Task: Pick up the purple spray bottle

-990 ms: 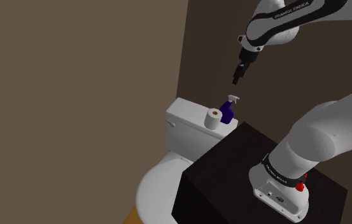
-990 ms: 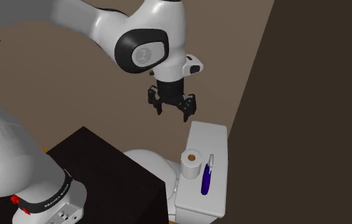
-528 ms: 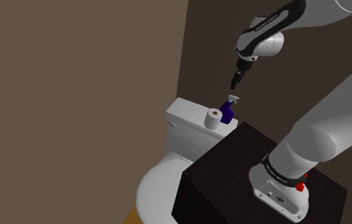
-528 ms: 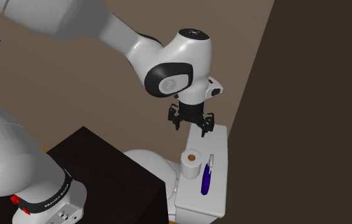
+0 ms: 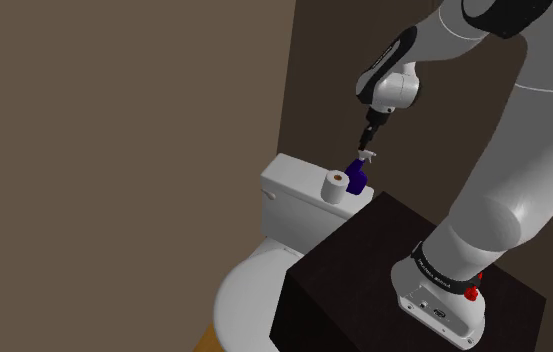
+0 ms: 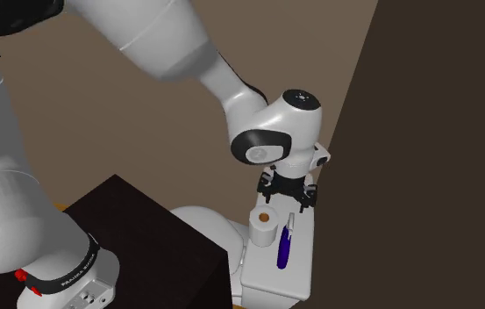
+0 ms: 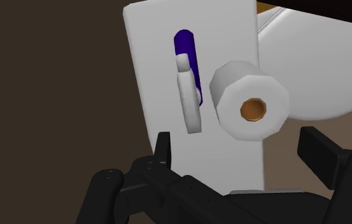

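Observation:
A purple spray bottle [image 5: 358, 179] with a pale trigger head stands upright on the white toilet tank lid [image 5: 294, 177], beside a toilet roll [image 5: 335, 186]. My black gripper [image 5: 368, 141] hangs just above the bottle's head, open and holding nothing. In the second exterior view the gripper [image 6: 288, 195] hovers over the far end of the tank, close above the bottle [image 6: 282, 250]. The wrist view looks down on the bottle [image 7: 184, 49]. There the gripper [image 7: 239, 151] has its fingers spread wide, and the bottle lies just beyond them, off the left finger's side.
The toilet roll [image 7: 249, 102] stands right next to the bottle, beyond the gap between the fingers. A brown wall rises directly behind the tank. The white toilet seat [image 5: 249, 292] lies below the tank, and the dark stand box [image 5: 364, 270] is beside it.
The arm has stretched out and the gripper has come down towards the tank, from well above it to just over the bottle's head. Bottle and roll have not moved.

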Controlling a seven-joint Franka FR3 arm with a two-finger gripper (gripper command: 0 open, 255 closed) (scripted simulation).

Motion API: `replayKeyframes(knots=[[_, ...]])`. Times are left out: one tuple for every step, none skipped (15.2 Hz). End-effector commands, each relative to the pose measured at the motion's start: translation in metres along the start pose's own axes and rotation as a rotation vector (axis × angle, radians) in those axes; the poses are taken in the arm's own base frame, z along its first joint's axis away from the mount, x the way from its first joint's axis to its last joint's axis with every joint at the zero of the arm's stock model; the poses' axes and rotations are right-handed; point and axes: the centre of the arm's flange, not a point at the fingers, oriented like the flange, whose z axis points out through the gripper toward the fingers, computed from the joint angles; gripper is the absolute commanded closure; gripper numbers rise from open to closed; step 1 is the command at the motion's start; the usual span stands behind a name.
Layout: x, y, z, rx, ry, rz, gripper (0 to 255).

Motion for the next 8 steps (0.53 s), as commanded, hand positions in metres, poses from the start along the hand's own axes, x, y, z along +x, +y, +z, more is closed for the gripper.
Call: replayKeyframes(knots=[[0.003,0.018,0.019,0.002,0.002,-0.005,0],[0.005,0.026,0.029,0.002,0.002,-0.008,0],[0.005,0.027,0.03,0.003,0.002,-0.008,0],[0.005,0.027,0.035,0.003,0.002,-0.008,0],[0.005,0.027,0.041,0.003,0.002,-0.008,0],[0.005,0.027,0.046,0.003,0.002,-0.008,0],[0.004,0.027,0.051,0.003,0.002,-0.008,0],[0.004,0.027,0.057,0.003,0.002,-0.008,0]])
